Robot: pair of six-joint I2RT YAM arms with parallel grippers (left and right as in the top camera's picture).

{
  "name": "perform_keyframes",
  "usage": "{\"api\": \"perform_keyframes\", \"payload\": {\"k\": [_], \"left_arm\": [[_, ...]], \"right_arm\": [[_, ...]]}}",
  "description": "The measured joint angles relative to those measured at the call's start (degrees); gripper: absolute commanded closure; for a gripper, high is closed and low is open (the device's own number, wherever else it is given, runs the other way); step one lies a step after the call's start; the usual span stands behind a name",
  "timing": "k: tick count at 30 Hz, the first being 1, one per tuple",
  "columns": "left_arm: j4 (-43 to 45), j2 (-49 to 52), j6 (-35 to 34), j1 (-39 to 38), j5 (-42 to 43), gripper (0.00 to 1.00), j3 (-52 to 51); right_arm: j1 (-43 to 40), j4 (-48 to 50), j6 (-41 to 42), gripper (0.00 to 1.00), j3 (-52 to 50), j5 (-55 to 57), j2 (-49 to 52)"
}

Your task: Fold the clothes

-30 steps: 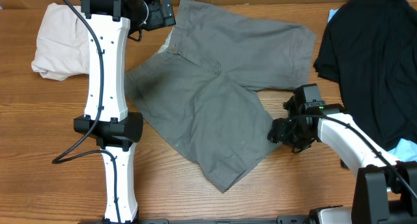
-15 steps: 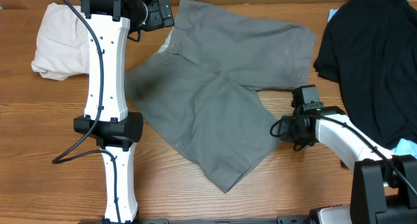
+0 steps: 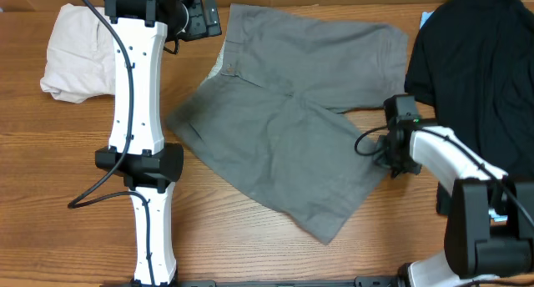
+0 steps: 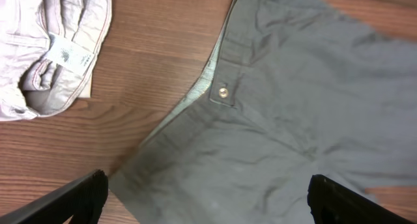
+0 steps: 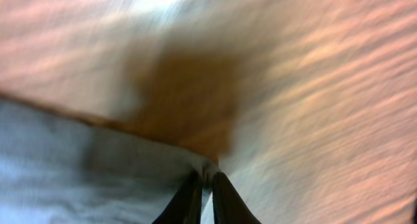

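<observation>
Mid-grey shorts point(image 3: 292, 128) lie spread flat across the middle of the table, waistband toward the back left. My right gripper point(image 3: 368, 146) is at the right edge of the near leg, shut on a pinch of that hem. The right wrist view is blurred, but its two fingers squeeze grey cloth point(image 5: 130, 178) at the right gripper's point(image 5: 207, 183) tips. My left gripper point(image 3: 209, 17) hovers open over the waistband. In its wrist view the left gripper point(image 4: 208, 201) spans wide over the shorts point(image 4: 293, 120), near the button point(image 4: 223, 91).
A cream garment point(image 3: 75, 49) lies bunched at the back left, its white label point(image 4: 65, 53) showing. A black T-shirt point(image 3: 476, 78) covers the right side, with blue cloth point(image 3: 521, 191) under it. The left arm's white links point(image 3: 138, 112) stand over the table's left part.
My right gripper has shut on the shorts' leg hem and moved right and back, dragging the shorts to the right. The left arm has stayed put.
</observation>
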Motion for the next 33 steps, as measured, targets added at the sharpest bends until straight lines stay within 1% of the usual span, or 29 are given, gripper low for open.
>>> {"api": "perform_keyframes", "payload": {"k": [4,7,8,9,10,11,12,13,14,15,16,18,19,22,24,25,27,28,30,33], "left_arm": [[-0.28,2.93,1.4,0.0,-0.2,0.0,-0.09],[-0.31,4.96,1.88,0.0,-0.35,0.0,-0.39],[-0.35,5.79,2.38,0.0,-0.37,0.0,-0.46],[-0.33,6.54,2.84,0.0,-0.37,0.0,-0.59],[-0.39,7.5,3.39,0.0,-0.35,0.0,-0.66],[-0.39,8.33,3.87,0.0,-0.35,0.0,-0.68],[-0.35,9.35,4.52,0.0,-0.35,0.0,-0.72],[-0.17,10.43,4.98,0.0,-0.33,0.0,-0.76],[0.26,11.47,5.64,0.0,-0.31,0.0,-0.79],[1.01,13.44,6.4,0.0,-0.13,0.01,-0.83],[1.55,14.75,7.28,0.0,0.2,0.02,-0.87],[2.78,17.11,8.83,0.0,1.42,0.03,-0.92],[3.43,19.23,10.27,0.0,2.78,0.04,-0.94],[3.48,23.47,12.74,0.0,4.63,0.08,-0.98],[3.52,25.29,14.8,0.0,5.51,0.1,-1.01],[3.52,25.86,15.41,0.0,5.75,0.13,-1.01],[3.5,26.71,16.9,0.0,6.71,0.21,-1.03],[3.43,26.97,17.46,0.0,7.1,0.29,-1.03],[3.39,27.61,18.16,0.0,7.74,0.38,-1.03],[2.86,28.2,19.26,0.0,8.07,0.37,-1.33]], "right_arm": [[-4.94,1.57,-0.52,0.9,5.31,0.39,4.55],[-8.0,0.87,-1.99,0.9,9.27,-0.81,7.1],[-8.68,0.37,-2.19,0.89,10.45,-1.29,7.72],[-9.55,-0.42,-2.84,0.85,12.15,-2.14,8.22],[-10.16,-1.33,-3.56,0.79,13.99,-3.04,8.55],[-10.67,-2.69,-4.7,0.59,16.04,-4.0,8.7],[-10.99,-3.78,-5.42,0.33,18.12,-4.94,8.7],[-11.17,-7.17,-6.32,0.26,20.87,-5.99,8.83],[-11.17,-10.34,-7.41,0.12,23.98,-7.19,8.83],[-11.15,-12.59,-8.76,0.07,27.98,-8.92,8.81],[-11.1,-16.96,-9.49,0.02,31.69,-10.45,8.94],[-11.06,-22.97,-10.36,0.01,37.03,-12.48,9.09],[-11.06,-25.62,-11.67,0.01,41.55,-14.43,9.05],[-10.97,-29.99,-12.74,0.01,47.39,-16.55,8.72],[-10.75,-30.84,-13.14,0.01,48.5,-17.2,8.63],[-10.49,-31.15,-13.31,0.01,48.5,-17.44,8.63],[-9.55,-31.58,-13.55,0.01,48.5,-17.73,8.66],[-8.83,-31.58,-13.66,0.01,48.5,-17.88,8.66],[-7.82,-31.58,-13.7,0.01,48.5,-18.1,8.66],[-6.73,-31.41,-13.73,0.01,48.5,-18.27,8.66]]}}
